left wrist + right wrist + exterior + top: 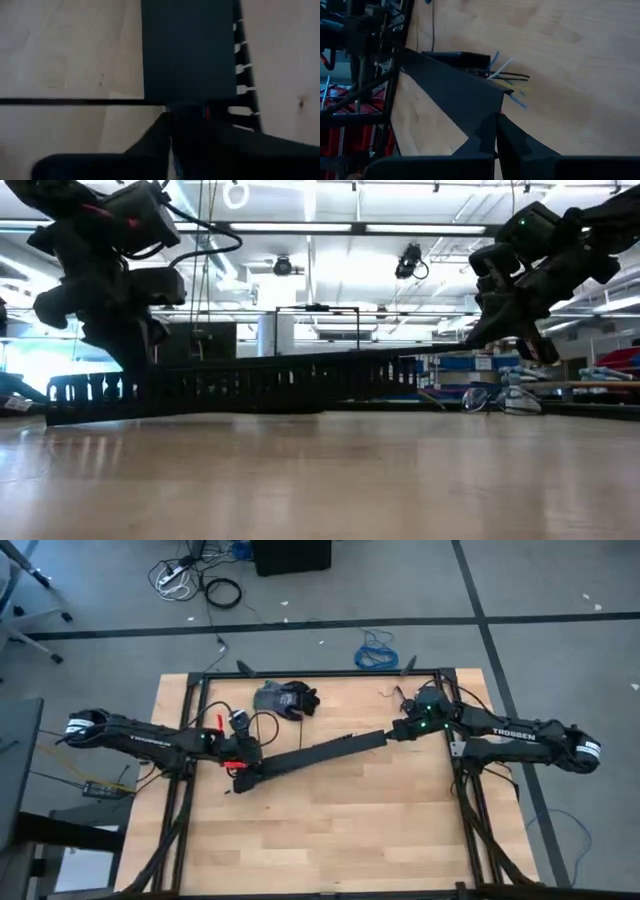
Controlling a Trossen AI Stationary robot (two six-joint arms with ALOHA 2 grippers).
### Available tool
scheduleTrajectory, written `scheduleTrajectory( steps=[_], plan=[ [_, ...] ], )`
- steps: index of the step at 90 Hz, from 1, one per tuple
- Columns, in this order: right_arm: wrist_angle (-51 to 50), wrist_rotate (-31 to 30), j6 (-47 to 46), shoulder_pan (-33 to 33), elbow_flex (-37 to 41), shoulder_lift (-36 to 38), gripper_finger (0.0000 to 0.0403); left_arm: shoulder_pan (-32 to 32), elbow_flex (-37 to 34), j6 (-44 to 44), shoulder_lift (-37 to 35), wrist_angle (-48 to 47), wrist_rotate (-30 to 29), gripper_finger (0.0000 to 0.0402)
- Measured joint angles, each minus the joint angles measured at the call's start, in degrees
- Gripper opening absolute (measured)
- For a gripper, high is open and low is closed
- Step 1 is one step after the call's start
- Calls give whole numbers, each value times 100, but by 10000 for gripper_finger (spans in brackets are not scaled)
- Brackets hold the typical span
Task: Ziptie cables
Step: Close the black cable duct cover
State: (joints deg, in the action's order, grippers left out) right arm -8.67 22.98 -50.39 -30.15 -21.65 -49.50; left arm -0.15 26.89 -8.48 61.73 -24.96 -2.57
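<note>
L [240,768] gripper I hold clamped on black slotted strip [315,754] end, R on its smooth cover's end, mid-table; cables [507,75] poke from far end: thin, floppy, light, so grab bunched near strip.

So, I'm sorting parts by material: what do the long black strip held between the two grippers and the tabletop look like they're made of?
The long black strip looks like matte moulded plastic: dull and dark, with even slots along one edge in the low view. The left gripper holds an end of it and the right gripper holds an end of its smooth cover. The tabletop looks like pale wood with a light sheen, showing plank seams and grain.
</note>
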Motion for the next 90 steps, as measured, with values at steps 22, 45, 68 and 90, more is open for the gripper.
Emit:
scheduleTrajectory(
  steps=[22,45,68,90],
  plan=[
    [396,280,8,-2,0,3,0,1,-4,105,1,-84,-12,3],
    [710,680,144,-35,2,168,0,-3,15,178,3,-265,-131,2],
    [-271,677,358,-90,2,768,0,-1,20,238,9,-295,-305,1],
    [-329,364,670,-398,2,1172,1,1,7,398,9,-339,-382,0]
  ],
)
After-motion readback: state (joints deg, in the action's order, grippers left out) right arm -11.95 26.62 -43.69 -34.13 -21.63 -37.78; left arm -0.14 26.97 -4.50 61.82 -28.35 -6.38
